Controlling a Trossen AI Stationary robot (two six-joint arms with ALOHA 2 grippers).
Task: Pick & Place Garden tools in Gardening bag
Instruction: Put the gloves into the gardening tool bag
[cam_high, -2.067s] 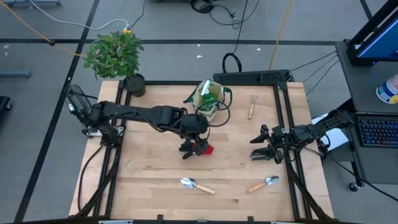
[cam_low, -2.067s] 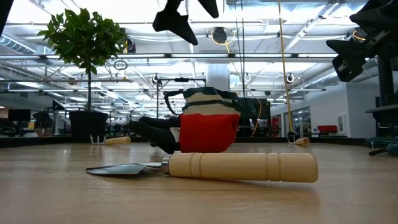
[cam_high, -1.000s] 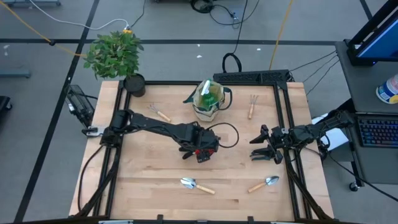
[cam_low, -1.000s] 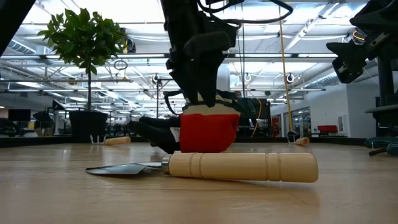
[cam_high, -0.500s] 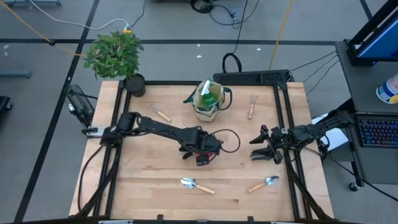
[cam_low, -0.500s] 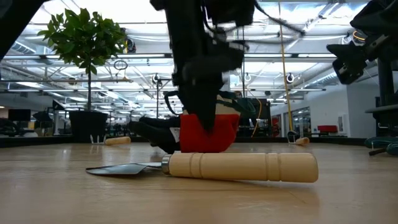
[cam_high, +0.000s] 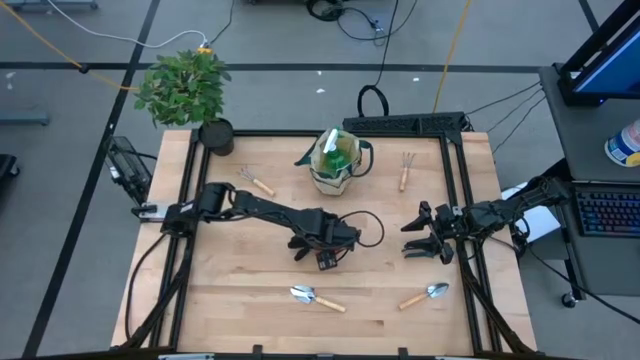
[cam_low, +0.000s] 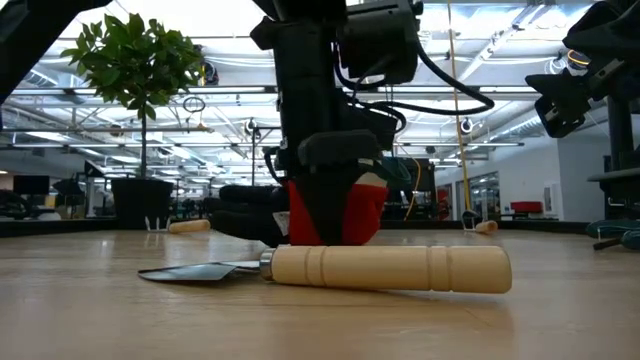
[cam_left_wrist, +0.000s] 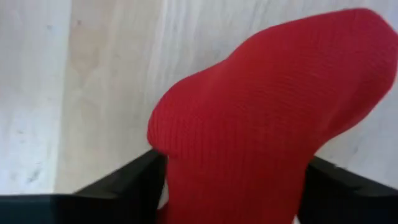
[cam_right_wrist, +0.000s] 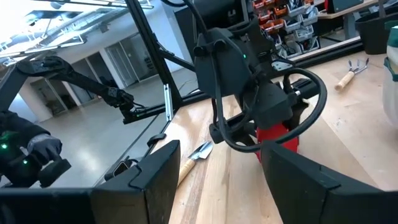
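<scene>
Near the middle of the table (cam_high: 230, 300), down on the red glove (cam_left_wrist: 261, 118) goes the left gripper (cam_high: 326, 250), fingers (cam_left_wrist: 124, 180) on both sides, closing in. Grabbing step. Next: squeeze tight, lift, carry far to the gardening bag (cam_high: 335, 165). Over on the right, waiting with fingers spread, the right gripper (cam_high: 425, 240).

A beige, green-trimmed gardening bag (cam_high: 336, 168) stands upright, a green-white bottle (cam_high: 337, 153) inside. A red glove (cam_left_wrist: 267, 124) lies near it; two trowels (cam_high: 316, 297) (cam_high: 425, 295) lie well beyond the glove; claw rakes (cam_high: 255, 181) (cam_high: 405, 170) flank the bag.
</scene>
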